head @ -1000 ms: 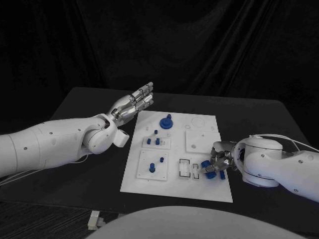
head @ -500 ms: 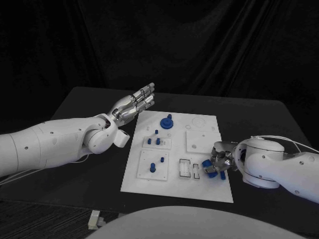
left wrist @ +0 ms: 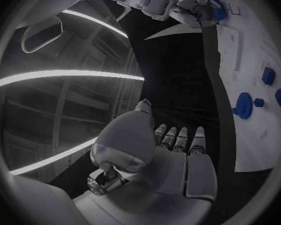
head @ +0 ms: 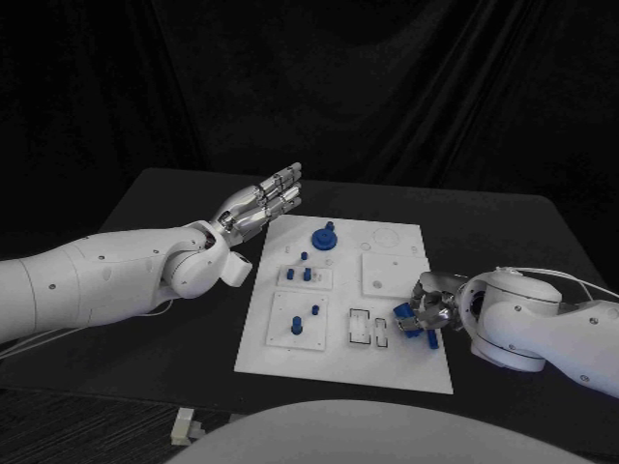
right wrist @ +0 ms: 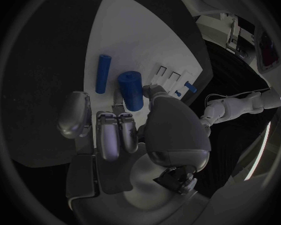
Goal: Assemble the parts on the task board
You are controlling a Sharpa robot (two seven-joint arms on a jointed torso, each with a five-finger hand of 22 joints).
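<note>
the right hand (head: 424, 311) holds a thick blue part (right wrist: 132, 90) over the near right side of the white task board (head: 340, 362). the left hand (head: 261, 201) is flat, fingers straight, holding nothing, left of the board's far end.

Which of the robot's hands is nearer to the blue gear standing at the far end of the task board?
Left. The left hand hovers open just beyond the board's far left corner, close to the blue gear. The right hand is at the task board's near right edge, holding a blue cylinder.
</note>
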